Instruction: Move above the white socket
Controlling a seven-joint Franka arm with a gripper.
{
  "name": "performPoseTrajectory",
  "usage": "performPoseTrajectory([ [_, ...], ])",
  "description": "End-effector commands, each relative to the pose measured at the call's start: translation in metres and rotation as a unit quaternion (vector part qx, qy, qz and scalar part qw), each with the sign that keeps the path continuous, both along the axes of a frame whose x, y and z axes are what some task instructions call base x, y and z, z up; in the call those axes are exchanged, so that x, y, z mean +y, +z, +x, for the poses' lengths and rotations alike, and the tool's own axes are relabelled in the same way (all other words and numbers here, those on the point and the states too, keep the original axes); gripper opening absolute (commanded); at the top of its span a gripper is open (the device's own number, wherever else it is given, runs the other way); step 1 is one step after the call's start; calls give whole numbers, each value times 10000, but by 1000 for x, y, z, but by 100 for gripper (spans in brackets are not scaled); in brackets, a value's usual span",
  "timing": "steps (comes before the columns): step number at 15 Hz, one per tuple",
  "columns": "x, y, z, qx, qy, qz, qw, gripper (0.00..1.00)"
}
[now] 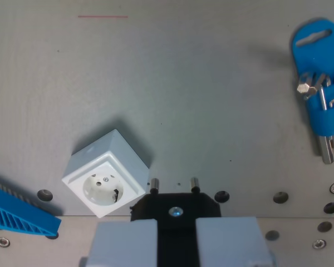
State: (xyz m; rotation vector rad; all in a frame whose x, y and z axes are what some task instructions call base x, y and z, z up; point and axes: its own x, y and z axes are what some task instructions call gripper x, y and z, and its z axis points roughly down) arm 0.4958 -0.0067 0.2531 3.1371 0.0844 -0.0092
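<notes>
The white socket (106, 173) is a small cube lying on the grey table at the wrist view's lower left, turned diagonally, with its round face pointing up. My gripper (176, 236) sits at the bottom centre, its two pale grey fingers (124, 242) shut on a black plug (175, 207). Two metal pins of the plug (154, 184) stick out toward the view's top. The plug is just to the right of the socket, with its left pin close beside the socket's right corner.
A blue holder with metal hex keys (321, 83) lies at the upper right. A blue ribbed part (19, 214) lies at the lower left edge. A row of screw holes (280, 197) runs along the table's plate seam near the bottom.
</notes>
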Motion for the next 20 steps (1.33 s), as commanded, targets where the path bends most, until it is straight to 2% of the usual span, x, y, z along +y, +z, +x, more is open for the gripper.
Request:
performPoseTrajectory([
  [1,0,0,0,-2,1,0,10000,0],
  [11,1,-3,-2,-11,181,-1,9998,0],
  [20,6,-15,-12,-188,619,-6,9979,0],
])
